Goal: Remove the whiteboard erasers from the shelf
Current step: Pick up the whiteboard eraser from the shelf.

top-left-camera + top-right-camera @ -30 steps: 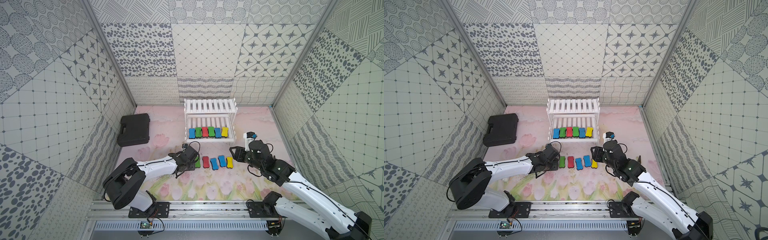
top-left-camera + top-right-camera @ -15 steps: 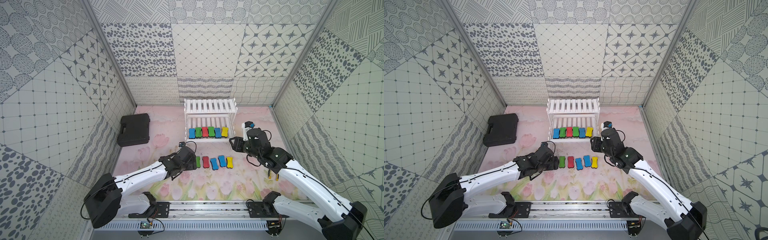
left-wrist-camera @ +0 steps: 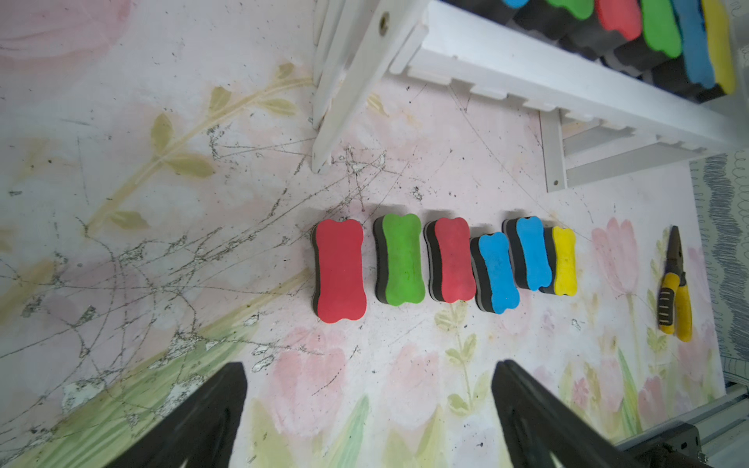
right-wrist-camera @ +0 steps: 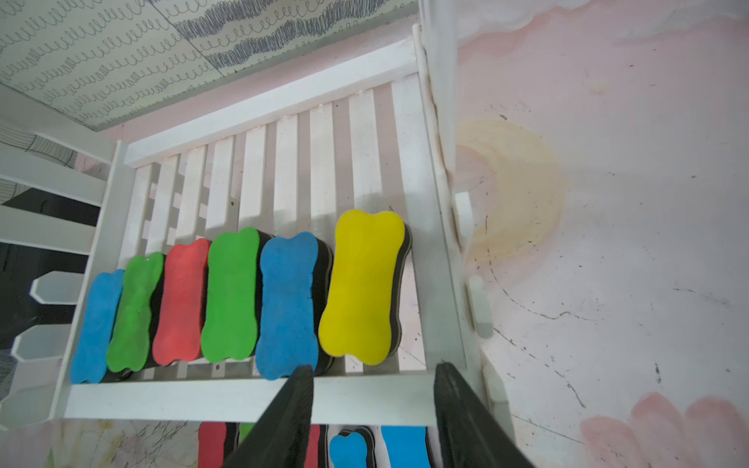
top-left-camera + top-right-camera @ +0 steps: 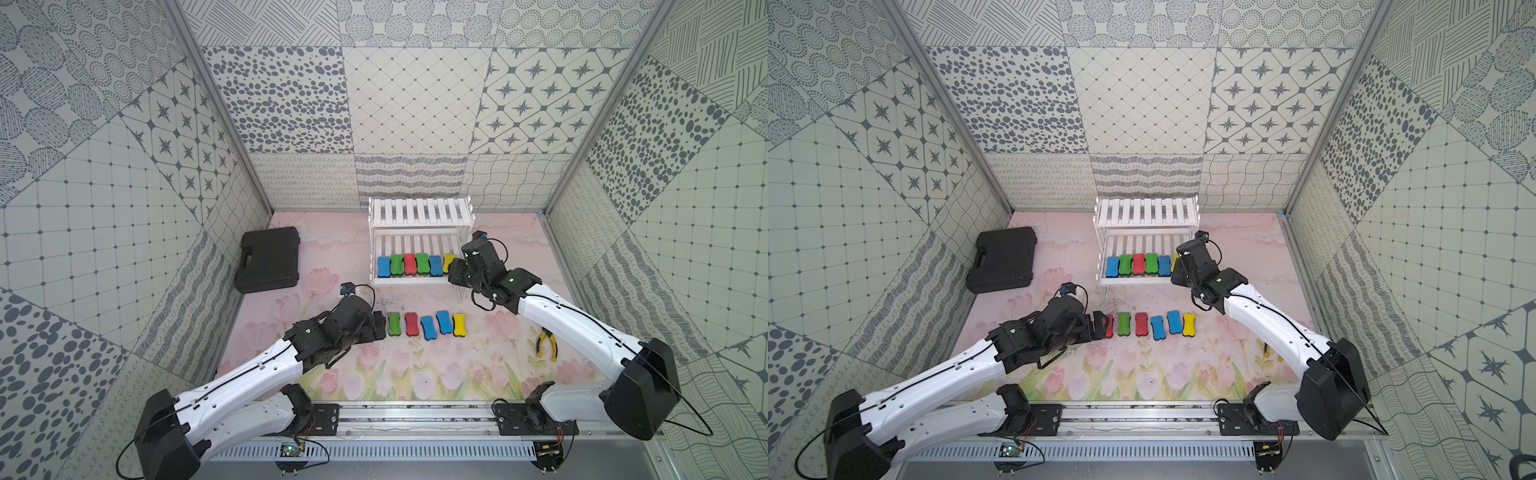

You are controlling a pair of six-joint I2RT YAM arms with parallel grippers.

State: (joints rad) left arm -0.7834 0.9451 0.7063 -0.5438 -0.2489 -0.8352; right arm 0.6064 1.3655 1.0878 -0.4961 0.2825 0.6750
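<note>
The white shelf (image 5: 419, 212) (image 5: 1144, 212) stands at the back. Its lower tier carries several whiteboard erasers in a row, ending in a yellow one (image 4: 364, 283) (image 5: 448, 261). My right gripper (image 4: 375, 389) (image 5: 453, 272) hovers open over the tier's front rail (image 4: 202, 397), just in front of the yellow eraser, holding nothing. Several more erasers lie in a row on the floor in front of the shelf. The red one (image 3: 339, 270) (image 5: 1108, 326) is at its left end. My left gripper (image 3: 371, 377) (image 5: 378, 326) is wide open and empty, just short of it.
A black case (image 5: 268, 259) lies on the floor to the left of the shelf. Yellow-handled pliers (image 5: 546, 343) (image 3: 673, 291) lie to the right of the floor row, under my right arm. Patterned walls close in three sides.
My left gripper has opened, leaving the red eraser on the floor, and has drawn back from it. My right gripper has moved back to the shelf's lower tier by the yellow eraser.
</note>
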